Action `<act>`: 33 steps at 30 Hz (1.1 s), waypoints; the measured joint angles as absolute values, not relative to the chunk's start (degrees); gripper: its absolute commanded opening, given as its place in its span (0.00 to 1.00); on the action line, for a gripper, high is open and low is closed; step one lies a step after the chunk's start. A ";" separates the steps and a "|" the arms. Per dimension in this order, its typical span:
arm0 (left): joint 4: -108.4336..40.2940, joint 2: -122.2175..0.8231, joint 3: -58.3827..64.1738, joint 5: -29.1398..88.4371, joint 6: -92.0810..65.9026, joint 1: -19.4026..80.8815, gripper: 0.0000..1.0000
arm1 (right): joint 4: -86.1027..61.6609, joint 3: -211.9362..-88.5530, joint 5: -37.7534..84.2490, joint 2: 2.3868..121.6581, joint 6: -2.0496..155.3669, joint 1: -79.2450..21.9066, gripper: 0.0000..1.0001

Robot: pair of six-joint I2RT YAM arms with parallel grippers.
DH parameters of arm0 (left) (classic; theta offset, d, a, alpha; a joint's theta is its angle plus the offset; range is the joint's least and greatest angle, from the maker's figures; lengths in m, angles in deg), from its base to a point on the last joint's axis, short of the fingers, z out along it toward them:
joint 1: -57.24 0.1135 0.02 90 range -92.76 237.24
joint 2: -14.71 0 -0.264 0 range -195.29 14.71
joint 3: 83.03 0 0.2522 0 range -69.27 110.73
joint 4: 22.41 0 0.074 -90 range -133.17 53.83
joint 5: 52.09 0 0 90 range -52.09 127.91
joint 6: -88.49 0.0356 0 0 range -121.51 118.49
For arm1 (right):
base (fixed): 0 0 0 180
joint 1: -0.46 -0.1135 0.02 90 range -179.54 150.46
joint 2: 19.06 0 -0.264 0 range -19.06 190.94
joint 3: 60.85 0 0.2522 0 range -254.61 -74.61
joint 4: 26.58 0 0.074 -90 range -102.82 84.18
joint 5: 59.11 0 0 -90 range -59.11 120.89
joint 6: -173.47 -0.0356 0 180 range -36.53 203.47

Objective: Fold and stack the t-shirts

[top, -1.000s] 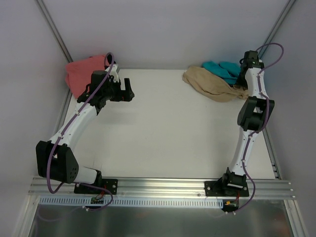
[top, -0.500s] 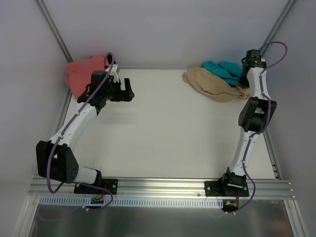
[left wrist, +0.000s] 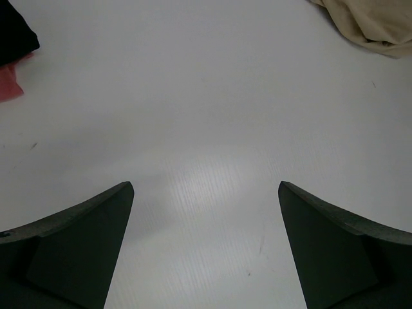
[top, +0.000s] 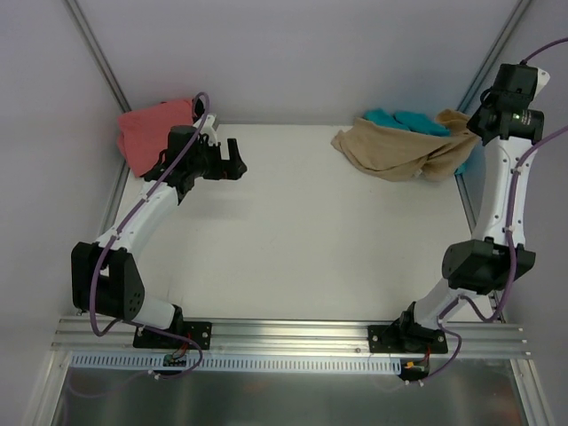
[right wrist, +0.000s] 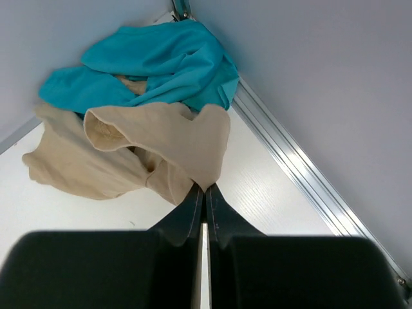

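Now that your right arm has risen toward the upper right of the overhead frame, the right end effector (right wrist: 205,190) sits with its fingers pinched together on a fold of the tan shirt (top: 399,146). A second ago those fingers were half apart and low over the heap; they have since clamped and lifted. One edge of the shirt is pulled up and out to the right, while the rest sags back onto the surface (top: 311,240) at the upper right. The teal shirt (top: 399,118) lies behind it against the back wall, partly under the raised cloth. In the wrist view the two are touching, so watch that the teal one does not drag along.

Your left end effector (top: 232,158) hovers at the upper left with its fingers wide apart and nothing between them, just in front of the coral shirt (top: 151,133). It has barely shifted.

In my judgement, the pick has only just taken. The tan shirt has yet to be carried to the bare middle of the surface and spread flat, and no folding has begun.
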State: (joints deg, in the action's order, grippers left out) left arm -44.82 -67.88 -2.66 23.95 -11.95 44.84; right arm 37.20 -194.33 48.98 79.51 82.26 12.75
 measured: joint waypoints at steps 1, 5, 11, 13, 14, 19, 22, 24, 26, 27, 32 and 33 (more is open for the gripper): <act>-44.45 -68.27 -2.66 23.32 -12.19 44.84 0.99 | 37.47 -193.35 48.80 77.93 82.15 12.75 0.01; -43.44 -69.19 -2.66 21.55 -12.95 44.84 0.99 | 38.82 -188.41 48.34 72.77 81.95 12.75 0.01; -41.01 -69.06 -3.34 19.98 -13.87 44.84 0.99 | 42.56 -183.56 47.71 66.68 81.76 12.75 0.01; -40.84 -68.62 -4.41 19.82 -14.15 44.84 0.99 | 44.53 -183.25 46.96 64.18 81.32 12.75 0.01; -40.88 -68.36 -5.00 19.71 -14.22 44.84 0.99 | 45.38 -182.70 46.57 62.28 81.06 12.73 0.00; -40.86 -66.37 -7.19 19.04 -14.35 44.51 0.99 | 49.99 -174.16 44.23 50.17 79.35 12.69 0.01; -40.99 -65.36 -7.45 18.91 -14.35 44.09 0.99 | 53.55 -167.29 43.18 42.76 78.61 12.69 0.01; -41.04 -64.31 -7.60 18.91 -14.33 44.03 0.99 | 56.94 -164.61 42.31 39.09 78.30 12.69 0.00; -41.06 -63.35 -7.84 18.91 -14.31 44.03 0.99 | 59.96 -164.54 41.74 36.97 78.17 12.69 0.01; -41.08 -62.83 -7.95 18.91 -14.31 44.03 0.99 | 61.20 -165.13 41.33 36.27 78.17 12.69 0.00; -41.08 -62.09 -8.02 18.86 -14.35 44.03 0.99 | 63.43 -171.88 39.75 35.42 78.59 12.69 0.01; -41.06 -62.06 -8.04 18.84 -14.44 43.92 0.99 | 63.21 -172.45 39.49 35.07 78.61 12.69 0.01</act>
State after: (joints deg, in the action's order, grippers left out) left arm -41.06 -62.06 -8.04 18.84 -14.44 43.92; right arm 63.21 -172.45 39.49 35.07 78.61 12.69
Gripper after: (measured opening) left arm 0.987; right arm 0.020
